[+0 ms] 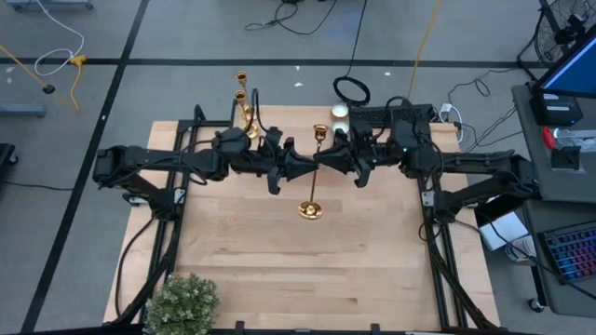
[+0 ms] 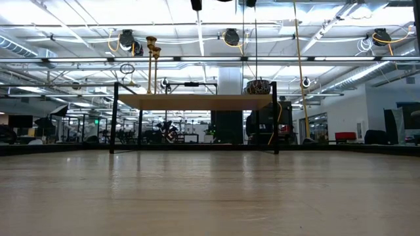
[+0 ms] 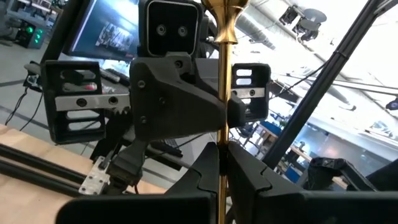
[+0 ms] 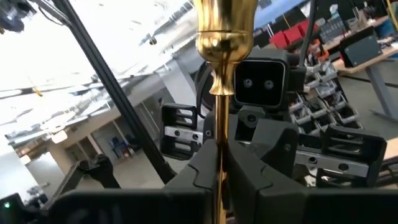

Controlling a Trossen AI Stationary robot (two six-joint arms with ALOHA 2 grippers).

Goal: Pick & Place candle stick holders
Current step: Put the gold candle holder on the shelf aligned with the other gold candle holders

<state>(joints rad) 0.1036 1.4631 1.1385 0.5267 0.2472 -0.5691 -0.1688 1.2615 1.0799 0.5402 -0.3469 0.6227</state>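
Observation:
A tall gold candlestick (image 1: 317, 177) is held tilted in the air over the table's middle, its cup (image 1: 320, 130) above and its round base (image 1: 310, 210) below. My left gripper (image 1: 307, 166) comes from the table's left and my right gripper (image 1: 328, 160) from the right. Both are shut on its thin stem, face to face. Two more gold candlesticks (image 1: 245, 102) stand upright on their bases near the table's far edge, left of the middle. They also show in the low view (image 2: 153, 65). My left gripper pinches the candlestick's stem (image 3: 222, 134) between its two fingers, about halfway up. The fingers come level from the table's left and lie across the stem. The candlestick is tilted, its cup toward the far edge; its base is off the table. My right gripper pinches the same stem (image 4: 220, 134) between its two fingers, below the cup (image 4: 224, 31). The fingers come level from the table's right and lie across the stem, opposite the left gripper's.
A small white candle (image 1: 340, 113) sits near the far edge, right of the held candlestick. A green plant (image 1: 182, 302) stands at the near left corner. Black arm frames (image 1: 177, 200) run along both sides. Bare wood (image 1: 307, 270) lies toward the near edge.

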